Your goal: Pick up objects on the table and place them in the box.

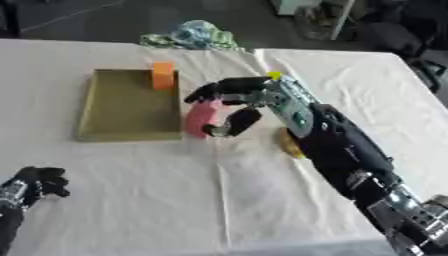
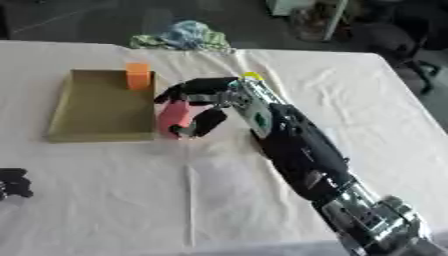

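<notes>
A shallow olive cardboard box [image 1: 129, 106] lies on the white tablecloth at the left of centre. An orange block [image 1: 163, 75] stands upright against the box's far right corner. Just outside the box's right wall is a pink block [image 1: 200, 117], and my right hand [image 1: 236, 102] has its fingers and thumb curled round it from above. A yellow-brown object [image 1: 290, 143] lies on the cloth, partly hidden under my right forearm. My left hand [image 1: 39, 182] rests near the lower left corner with its fingers curled.
A crumpled blue-green cloth bundle [image 1: 194, 35] sits at the table's far edge behind the box. A chair and other clutter stand beyond the table at the upper right. The tablecloth [image 1: 219, 200] has a crease running toward me.
</notes>
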Available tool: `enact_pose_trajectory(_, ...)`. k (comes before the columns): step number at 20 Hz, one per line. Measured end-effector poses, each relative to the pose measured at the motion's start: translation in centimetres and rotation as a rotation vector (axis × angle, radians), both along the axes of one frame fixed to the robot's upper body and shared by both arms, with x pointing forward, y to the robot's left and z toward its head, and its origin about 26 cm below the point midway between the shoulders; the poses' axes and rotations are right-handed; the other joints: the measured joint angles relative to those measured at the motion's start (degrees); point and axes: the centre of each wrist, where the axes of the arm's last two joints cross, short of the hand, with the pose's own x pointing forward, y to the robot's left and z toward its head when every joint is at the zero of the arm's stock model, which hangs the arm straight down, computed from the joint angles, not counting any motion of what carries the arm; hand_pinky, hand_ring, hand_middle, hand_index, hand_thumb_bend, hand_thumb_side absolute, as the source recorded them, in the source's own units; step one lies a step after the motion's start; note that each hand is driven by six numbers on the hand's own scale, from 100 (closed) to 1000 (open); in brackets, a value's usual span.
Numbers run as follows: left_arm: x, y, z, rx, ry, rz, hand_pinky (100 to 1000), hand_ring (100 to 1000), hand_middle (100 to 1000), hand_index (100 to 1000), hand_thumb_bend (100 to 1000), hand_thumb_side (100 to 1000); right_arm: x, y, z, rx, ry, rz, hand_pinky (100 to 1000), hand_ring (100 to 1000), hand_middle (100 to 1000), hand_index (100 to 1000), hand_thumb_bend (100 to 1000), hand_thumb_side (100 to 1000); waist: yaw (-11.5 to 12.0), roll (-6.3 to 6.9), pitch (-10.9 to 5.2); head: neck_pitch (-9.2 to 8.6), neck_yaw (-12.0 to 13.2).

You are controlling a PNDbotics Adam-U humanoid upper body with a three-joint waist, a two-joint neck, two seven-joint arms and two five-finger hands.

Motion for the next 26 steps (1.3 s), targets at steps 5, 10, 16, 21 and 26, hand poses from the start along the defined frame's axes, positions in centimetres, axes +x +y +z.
enact_pose_trajectory(5,0.0,0.0,0.0,0.0,0.0,-0.001,798,577,578,736,100,1000,0.4,0.8,-0.3,-0.038,-0.014,-0.007,859,941,934,1000,254,575,0.3,0.0,0.0,0.0,-0.3)
enact_pose_trajectory(10,0.0,0.0,0.0,0.0,0.0,-0.001,798,577,577,736,100,1000,0.5,1.0,-1.3,-0.076,-0.009,-0.024,870,962,943,1000,265,579,0.4,0.0,0.0,0.0,-0.5)
enact_pose_trajectory(16,0.0,0.0,0.0,0.0,0.0,-0.001,798,576,577,736,100,1000,0.8,1.1,-1.5,-0.094,-0.032,-0.055,868,956,943,1000,259,576,0.6,0.0,0.0,0.0,-0.5)
enact_pose_trajectory(21,0.0,0.0,0.0,0.0,0.001,-0.001,798,576,577,735,100,1000,0.9,1.3,-1.4,-0.091,-0.053,-0.069,811,857,921,1000,201,468,0.6,0.0,0.0,0.0,-0.7)
enact_pose_trajectory(26,0.0,0.0,0.0,0.0,0.001,-0.001,798,575,577,735,100,1000,0.9,1.4,-1.8,-0.087,-0.068,-0.073,726,767,900,998,109,241,0.6,0.0,0.0,0.0,-0.9)
